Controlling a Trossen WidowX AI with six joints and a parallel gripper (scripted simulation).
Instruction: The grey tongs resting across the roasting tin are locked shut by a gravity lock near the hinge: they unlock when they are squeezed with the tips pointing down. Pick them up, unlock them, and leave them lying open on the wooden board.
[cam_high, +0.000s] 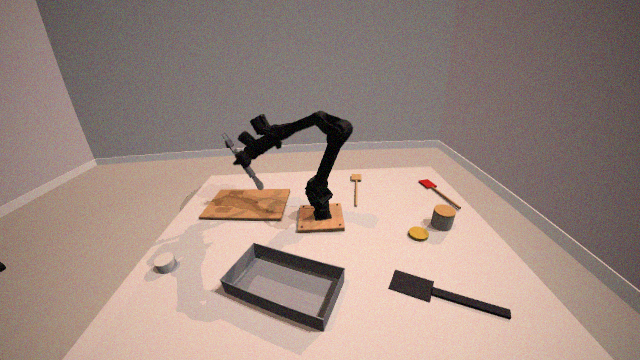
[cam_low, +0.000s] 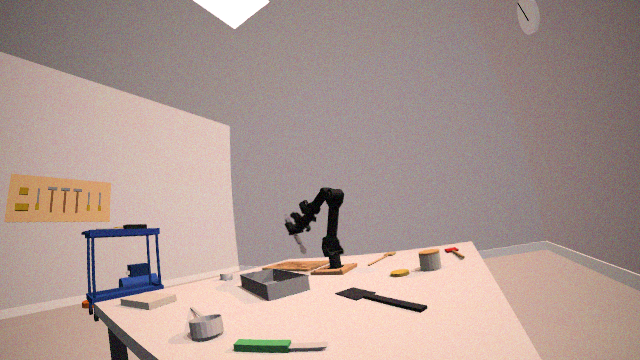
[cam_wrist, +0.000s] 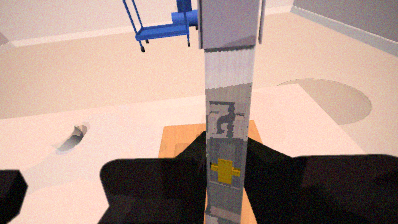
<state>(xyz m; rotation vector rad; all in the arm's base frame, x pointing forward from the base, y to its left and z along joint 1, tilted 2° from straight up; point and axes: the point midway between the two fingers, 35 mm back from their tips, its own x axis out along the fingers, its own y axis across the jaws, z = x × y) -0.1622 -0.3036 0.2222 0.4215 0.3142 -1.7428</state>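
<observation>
The grey tongs (cam_high: 252, 176) (cam_low: 300, 243) (cam_wrist: 230, 70) are in the air, aslant, with a rounded end low and the other end up. My gripper (cam_high: 242, 159) (cam_low: 291, 227) (cam_wrist: 218, 135) is shut on them partway along, with a black finger on each side. The tongs' low end hangs above the wooden board (cam_high: 275, 200) (cam_low: 285, 266) (cam_wrist: 170, 137), near its back edge in the top view. A yellow cross-shaped mark shows on the tongs between the fingers. Whether their arms are spread or locked cannot be told. The roasting tin (cam_high: 272, 304) (cam_low: 255, 288) has nothing across it.
The arm's base plate (cam_high: 307, 225) is right of the board. A small pale round pot (cam_high: 165, 263) (cam_low: 226, 276) stands left of the tin. A black spatula (cam_high: 412, 286) (cam_low: 395, 300), a yellow disc (cam_high: 418, 233) and a grey can (cam_high: 443, 219) are to the right.
</observation>
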